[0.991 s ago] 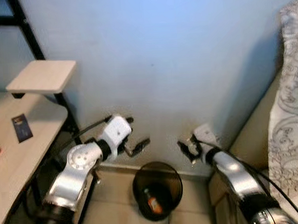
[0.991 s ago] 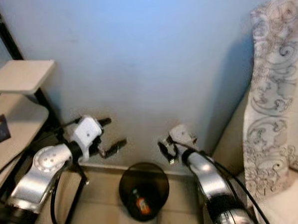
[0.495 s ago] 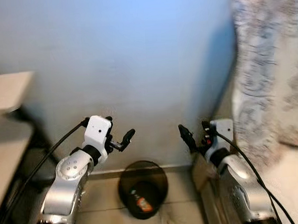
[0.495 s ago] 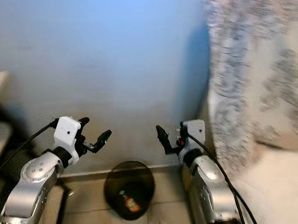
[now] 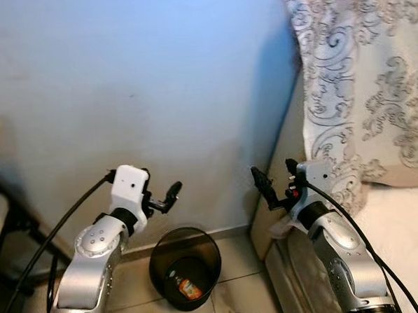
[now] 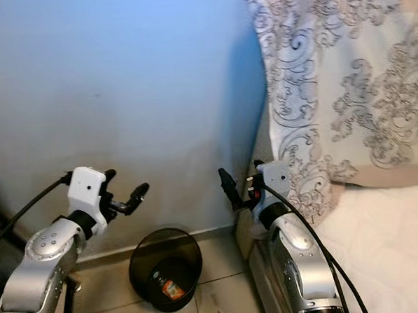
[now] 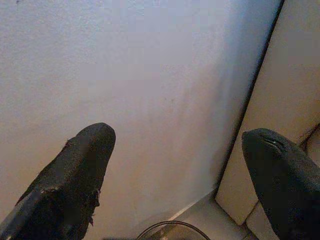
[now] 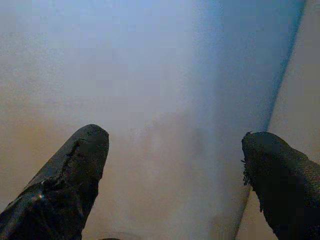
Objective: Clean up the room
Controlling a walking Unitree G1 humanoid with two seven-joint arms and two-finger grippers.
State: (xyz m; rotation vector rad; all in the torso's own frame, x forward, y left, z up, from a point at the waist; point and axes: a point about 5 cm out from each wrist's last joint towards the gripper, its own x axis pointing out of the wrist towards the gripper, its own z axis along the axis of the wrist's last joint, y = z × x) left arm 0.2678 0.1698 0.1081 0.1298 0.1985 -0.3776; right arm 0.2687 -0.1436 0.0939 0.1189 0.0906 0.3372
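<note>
A bedroom corner in a home. A plain pale blue wall (image 5: 156, 82) meets a tiled floor (image 5: 237, 295) with a light baseboard. On the right stands a bed (image 6: 389, 245) with a cream quilted cover, and a white cloth with grey swirling patterns (image 5: 359, 71) hangs down over it. A small round black waste bin (image 5: 185, 268) sits on the floor against the wall, just beside the bed's beige side, with an orange-labelled bottle (image 5: 187, 288) lying inside.

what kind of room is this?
Probably a bedroom corner: a bed with a patterned blanket against a pale blue wall, and a small black trash bin on the tiled floor.
</note>
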